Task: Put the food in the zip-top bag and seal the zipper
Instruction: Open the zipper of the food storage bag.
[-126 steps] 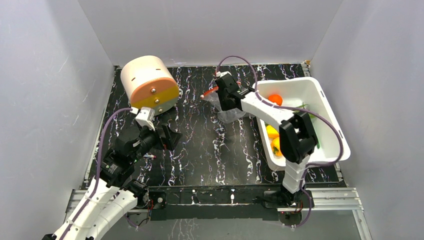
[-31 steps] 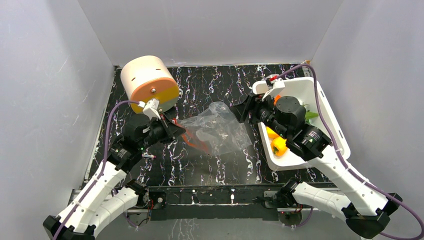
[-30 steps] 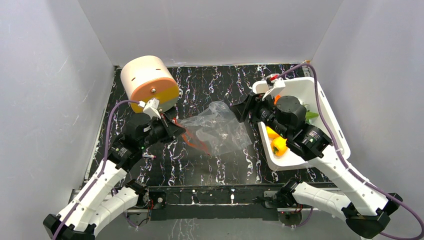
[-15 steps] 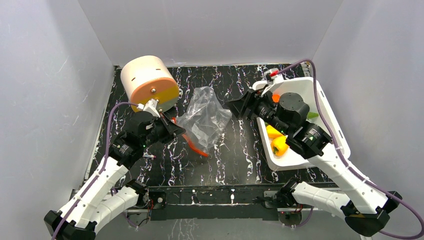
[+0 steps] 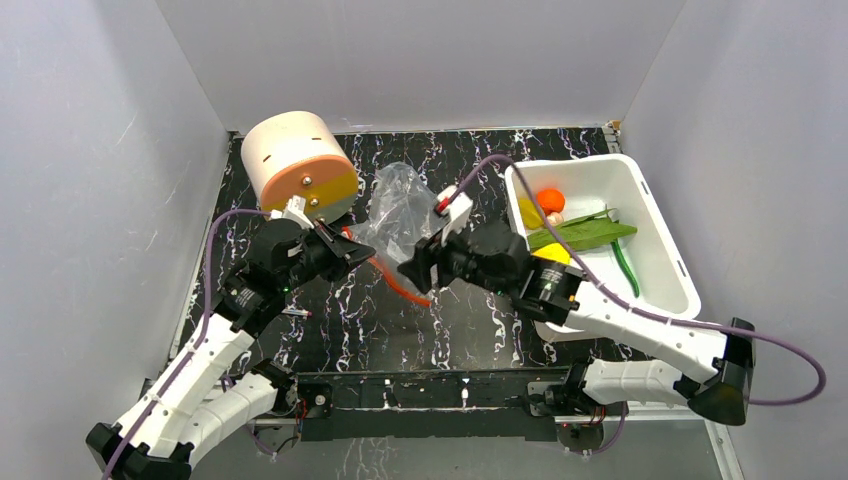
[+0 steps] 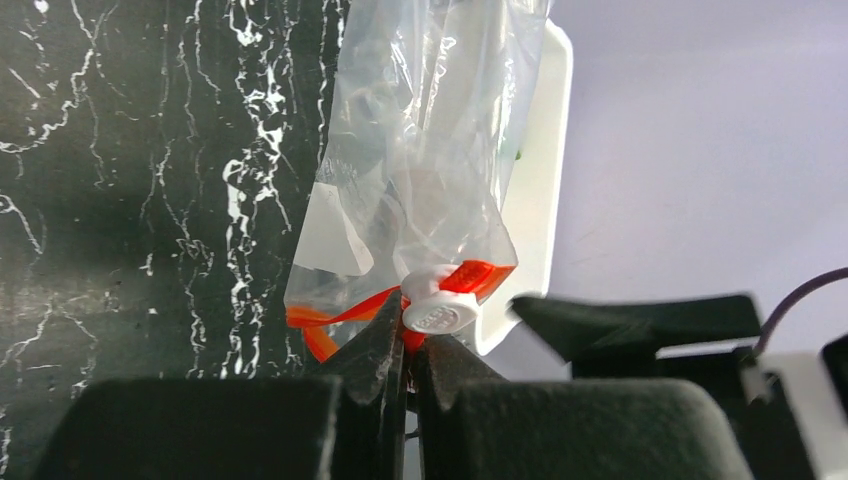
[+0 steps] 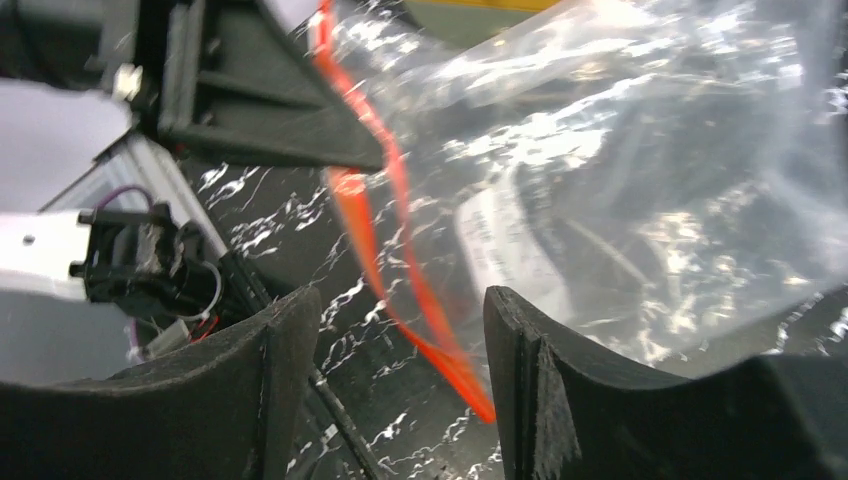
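The clear zip-top bag (image 5: 400, 205) hangs crumpled over the black marbled table, and no food shows inside it. My left gripper (image 5: 345, 250) is shut on one end of the red-orange zipper (image 5: 395, 280), right by the white slider (image 6: 440, 310). My right gripper (image 5: 410, 272) is open beside the bag's mouth. In the right wrist view the zipper (image 7: 390, 230) runs loosely between its fingers (image 7: 290, 350) without being clamped. The food lies in the white tub (image 5: 625, 160): an orange-red round fruit (image 5: 550, 199), a long green pod (image 5: 580, 233), a yellow pepper (image 5: 550, 255) and a small yellow piece (image 5: 528, 212).
A cream cylinder with an orange face (image 5: 300, 165) lies on its side at the back left, close behind my left gripper. Grey walls close in the table on three sides. The tub fills the right side.
My right arm has swung left from the tub's edge to the bag's mouth, uncovering the food. The bag has bunched up toward the back; my left gripper has taken hold of it.
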Controlling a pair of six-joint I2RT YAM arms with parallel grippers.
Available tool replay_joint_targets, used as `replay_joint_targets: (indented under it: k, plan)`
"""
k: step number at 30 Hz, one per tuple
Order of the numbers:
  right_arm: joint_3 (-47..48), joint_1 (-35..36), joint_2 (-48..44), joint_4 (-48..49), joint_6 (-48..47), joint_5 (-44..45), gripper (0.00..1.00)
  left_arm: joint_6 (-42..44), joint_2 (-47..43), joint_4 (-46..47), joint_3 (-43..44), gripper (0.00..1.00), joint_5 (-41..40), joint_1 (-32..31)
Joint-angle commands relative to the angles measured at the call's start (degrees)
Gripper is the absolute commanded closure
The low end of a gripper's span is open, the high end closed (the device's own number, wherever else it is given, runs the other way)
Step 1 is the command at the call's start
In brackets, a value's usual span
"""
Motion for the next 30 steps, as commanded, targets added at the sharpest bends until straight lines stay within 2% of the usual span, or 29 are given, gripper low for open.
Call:
replay_joint_targets:
  k: [1, 4, 10, 15, 18, 21, 26, 29, 30]
  plan:
    - [-0.3, 8.25, 1.35, 9.33, -4.09, 7.65, 0.43, -5.08, -0.47, -0.69, 3.23, 1.0, 0.59, 0.19]
    - [-1.46, 11.35, 3.04, 12.07, -6.59, 11.46, 0.5, -5.72, -0.74, -1.07, 3.61, 1.0, 0.54, 0.18]
    - [-2.23, 12.97, 7.17, 15.1, -9.05, 17.06, 0.61, -8.28, -1.4, -0.6, 3.07, 1.0, 1.14, 0.18]
    - [-1.69, 15.12, 9.81, 16.76, -10.41, 21.66, 0.62, -9.15, -1.36, -0.46, 3.1, 1.0, 1.75, 0.18]
    - [0.33, 16.13, 12.26, 14.58, -10.0, 25.82, 0.6, -9.29, -1.46, -0.24, 2.97, 1.0, 1.88, 0.18]
    - [1.95, 16.93, 14.27, 12.23, -9.77, 30.06, 0.7, -9.5, -1.91, -0.11, 2.49, 1.0, 1.87, 0.22]
    - [0.83, 17.45, 12.78, 13.17, -8.4, 31.42, 1.0, -8.97, -2.37, -1.45, 2.24, 1.0, 0.82, 0.18]
    - [-0.26, 17.43, 11.34, 13.55, -5.76, 31.74, 1.0, -8.98, -2.71, -1.28, 1.82, 1.0, 0.68, 0.18]
    - [-0.34, 17.45, 11.01, 13.0, -4.48, 31.76, 1.0, -8.72, -2.88, -0.97, 1.69, 0.95, 0.63, 0.23]
